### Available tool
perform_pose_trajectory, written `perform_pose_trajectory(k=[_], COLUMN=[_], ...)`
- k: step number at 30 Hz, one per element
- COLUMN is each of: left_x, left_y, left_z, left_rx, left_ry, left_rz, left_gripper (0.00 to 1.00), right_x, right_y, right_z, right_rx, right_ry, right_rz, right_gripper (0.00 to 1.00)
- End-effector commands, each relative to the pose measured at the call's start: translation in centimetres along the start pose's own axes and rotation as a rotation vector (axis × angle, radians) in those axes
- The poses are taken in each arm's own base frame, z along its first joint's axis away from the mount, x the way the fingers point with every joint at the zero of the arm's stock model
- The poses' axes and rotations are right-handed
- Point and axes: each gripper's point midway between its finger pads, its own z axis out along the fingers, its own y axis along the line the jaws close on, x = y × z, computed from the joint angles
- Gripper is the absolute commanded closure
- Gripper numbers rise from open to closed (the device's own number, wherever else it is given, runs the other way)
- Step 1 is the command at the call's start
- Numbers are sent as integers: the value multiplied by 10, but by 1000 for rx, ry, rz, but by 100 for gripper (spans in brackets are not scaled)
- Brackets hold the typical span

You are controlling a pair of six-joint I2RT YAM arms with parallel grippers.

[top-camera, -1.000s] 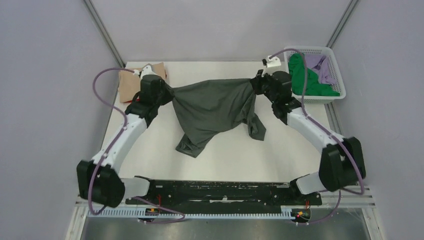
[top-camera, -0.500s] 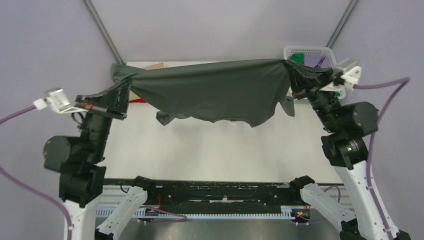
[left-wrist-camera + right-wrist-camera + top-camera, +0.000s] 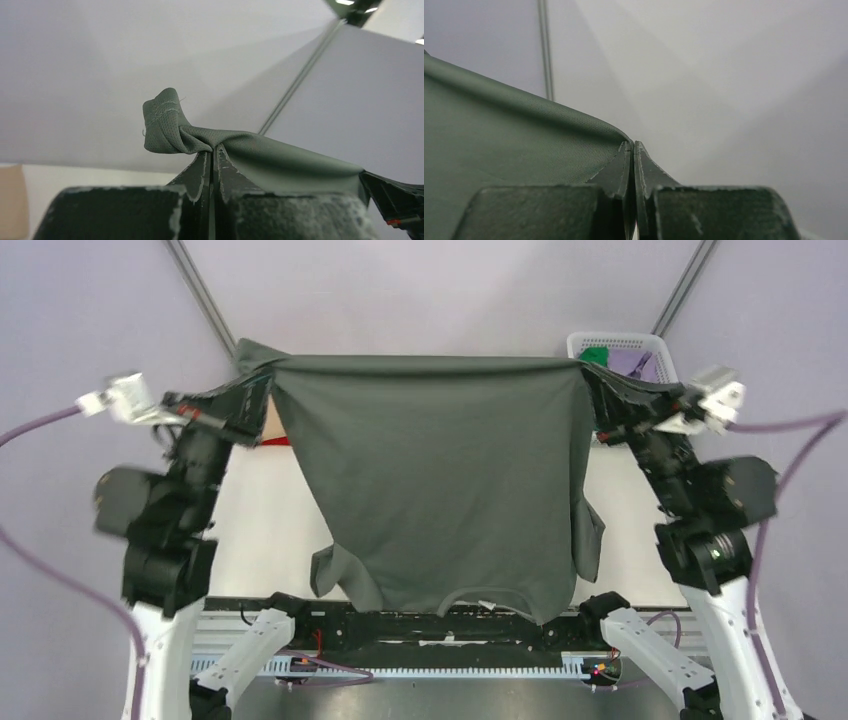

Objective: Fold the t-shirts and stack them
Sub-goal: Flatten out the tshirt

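Observation:
The dark grey t-shirt (image 3: pixel 430 470) hangs spread wide in the air between both arms, hem edge up and collar down near the arm bases. My left gripper (image 3: pixel 262 390) is shut on its upper left corner; in the left wrist view the cloth (image 3: pixel 280 155) bunches out past the closed tips (image 3: pixel 212 148). My right gripper (image 3: pixel 590 380) is shut on the upper right corner, with the cloth (image 3: pixel 514 140) pinched at the tips (image 3: pixel 632 145). A sliver of the tan t-shirt (image 3: pixel 270 420) and a red edge (image 3: pixel 275 441) show behind the left gripper. The green t-shirt (image 3: pixel 595 355) and lilac t-shirt (image 3: pixel 640 365) lie in the basket.
The white lattice basket (image 3: pixel 620 340) stands at the table's far right corner, just behind the right gripper. The white table (image 3: pixel 260 530) shows either side of the hanging shirt, which hides its middle. Grey walls enclose the space on three sides.
Both arms have lifted the dark grey shirt off the table and pulled its corners apart. It went from a bunched drape to a flat sheet hanging full length.

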Motion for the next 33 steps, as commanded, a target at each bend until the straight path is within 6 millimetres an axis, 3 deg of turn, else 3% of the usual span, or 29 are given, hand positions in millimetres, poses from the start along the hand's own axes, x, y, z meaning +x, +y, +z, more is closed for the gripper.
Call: perform_pose_trajectory(k=[1, 4, 6, 7, 8, 9, 11, 12, 16, 20, 24, 27, 30, 33], left_x=[79, 160, 213, 243, 265, 290, 323, 336, 356, 371, 399, 430, 466, 497], left_y=[91, 170, 226, 252, 271, 289, 307, 312, 307, 289, 260, 244, 241, 247], left_z=[52, 65, 58, 51, 45, 39, 35, 33, 45, 56, 76, 92, 98, 95], left_rx=[-277, -501, -678, -753, -820, -871, -912, -929, -864, -744, -563, -458, -419, -425], left_ry=[131, 271, 355, 416, 462, 525, 635, 685, 738, 778, 837, 920, 1008, 1070], left_rz=[71, 114, 150, 171, 180, 187, 196, 193, 143, 72, -39, -131, -200, -242], left_gripper=[98, 93, 77, 60, 21, 5, 0, 0, 0, 0, 0, 0, 0, 0], right_x=[109, 205, 278, 316, 345, 375, 420, 437, 459, 452, 443, 441, 445, 448], right_y=[-45, -69, -79, -82, -83, -81, -70, -65, -60, -58, -49, -34, -12, 11], right_z=[20, 24, 19, 15, 14, 16, 26, 34, 40, 16, -30, -82, -136, -176], right_rx=[200, 317, 369, 383, 387, 368, 300, 266, 250, 296, 351, 396, 414, 385], right_ry=[241, 428, 581, 651, 703, 754, 834, 875, 922, 919, 942, 983, 1044, 1105], right_rz=[-23, -25, -30, -28, -18, 0, 63, 94, 141, 161, 216, 292, 385, 464], right_gripper=[100, 97, 96, 93, 88, 74, 22, 3, 2, 2, 2, 2, 2, 2])
